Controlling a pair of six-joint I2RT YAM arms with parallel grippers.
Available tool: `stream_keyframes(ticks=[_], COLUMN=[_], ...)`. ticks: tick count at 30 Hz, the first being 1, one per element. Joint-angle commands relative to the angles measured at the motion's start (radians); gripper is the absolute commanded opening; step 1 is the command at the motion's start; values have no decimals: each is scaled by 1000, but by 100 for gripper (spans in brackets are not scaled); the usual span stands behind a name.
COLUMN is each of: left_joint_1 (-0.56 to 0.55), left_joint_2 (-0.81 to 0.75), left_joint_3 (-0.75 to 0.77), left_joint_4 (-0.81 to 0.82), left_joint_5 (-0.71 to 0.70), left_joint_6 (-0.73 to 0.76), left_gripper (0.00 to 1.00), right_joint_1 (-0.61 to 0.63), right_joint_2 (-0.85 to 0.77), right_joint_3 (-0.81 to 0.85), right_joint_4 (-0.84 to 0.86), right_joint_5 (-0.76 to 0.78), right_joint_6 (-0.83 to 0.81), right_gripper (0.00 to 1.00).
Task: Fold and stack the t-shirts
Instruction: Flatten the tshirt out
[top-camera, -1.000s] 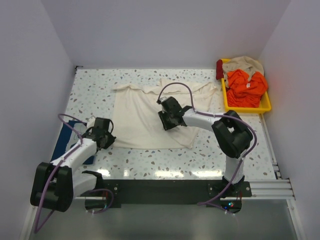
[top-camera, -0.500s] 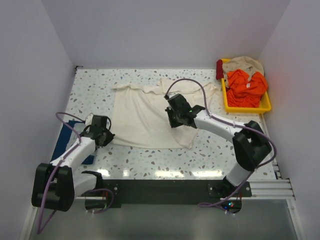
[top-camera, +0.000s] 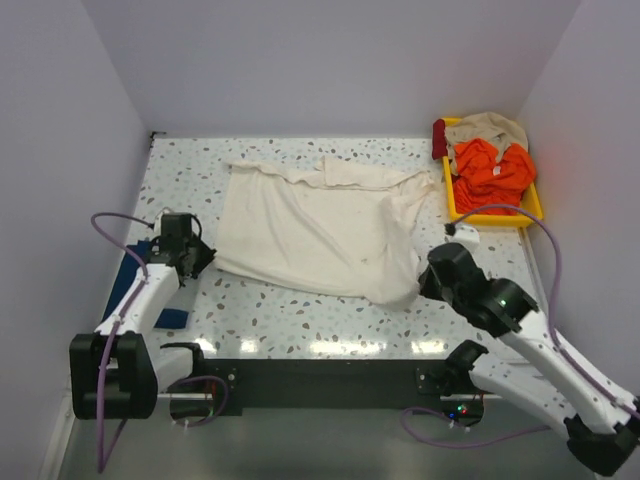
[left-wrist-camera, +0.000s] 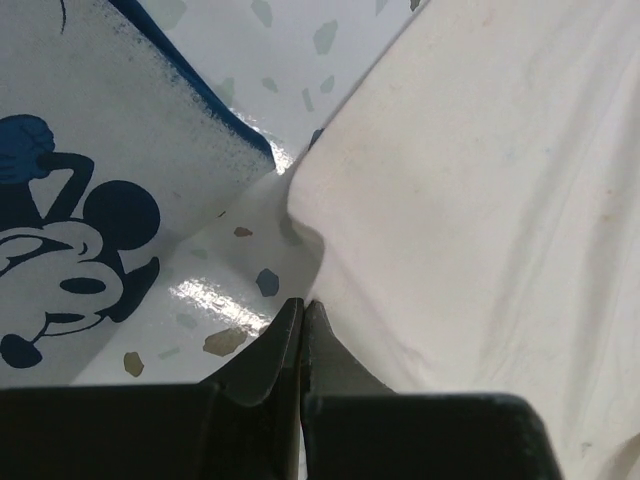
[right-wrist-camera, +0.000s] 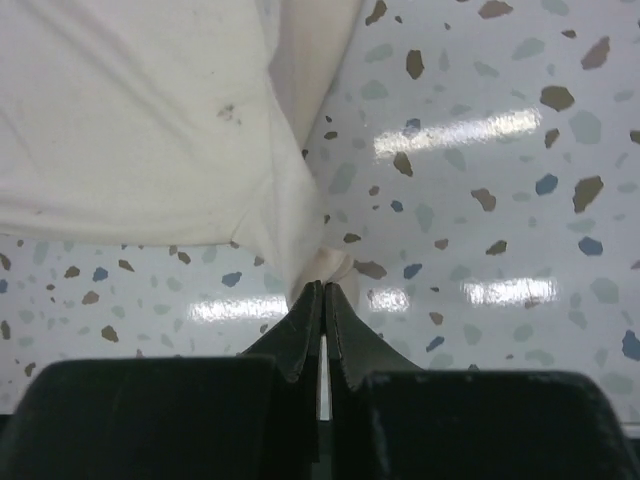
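Your left end effector (top-camera: 205, 261) is clenched on the near-left corner of the cream t-shirt (top-camera: 310, 225), and your right end effector (top-camera: 428, 283) pinches its near-right corner. The shirt lies spread across the middle of the worktop (top-camera: 300, 320). The navy t-shirt (top-camera: 128, 280) lies at the left edge, partly beneath your left arm (top-camera: 140, 305).

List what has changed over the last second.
The right gripper closed on the cream t-shirt near its middle and dragged that part out toward the near right, unfolding the shirt's right side. The left gripper, shut on the shirt's near left corner throughout, pulled it leftward and slightly away, so the cloth now lies wider. The navy t-shirt and the yellow tray with its clothes stayed put.
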Motion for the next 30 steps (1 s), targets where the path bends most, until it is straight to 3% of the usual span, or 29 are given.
stream_keyframes(ticks=[1, 4, 6, 7, 11, 17, 18, 22, 26, 30], left_joint_1=[43, 51, 54, 56, 56, 56, 56, 56, 56, 56], left_joint_2=[-6, -2, 1, 3, 6, 9, 10, 15, 1, 1], left_joint_3=[49, 64, 75, 76, 84, 84, 84, 89, 67, 61], left_joint_4=[9, 15, 16, 16, 19, 25, 25, 16, 28, 30], left_joint_5=[54, 71, 82, 85, 85, 119, 124, 136, 154, 157], left_joint_6=[43, 43, 45, 41, 45, 54, 57, 72, 72, 83], left_gripper=[0, 0, 0, 0, 0, 0, 0, 0, 0, 0], right_joint_1=[-2, 0, 0, -2, -2, -46, -80, -444, -558, -583], right_joint_2=[-184, -296, -315, -309, -214, 35, 70, 223, 372, 506], right_joint_3=[-30, -39, -36, -38, -10, 47, 50, -4, -24, -31], right_joint_4=[-237, -254, -249, -233, -173, -32, 8, 240, 373, 465], right_joint_5=[70, 30, 34, 45, 63, 209, 186, -241, -341, -365], right_joint_6=[218, 253, 256, 253, 214, 56, 19, -141, -198, -210], right_gripper=[0, 9, 22, 37, 57, 60, 60, 51, 48, 48])
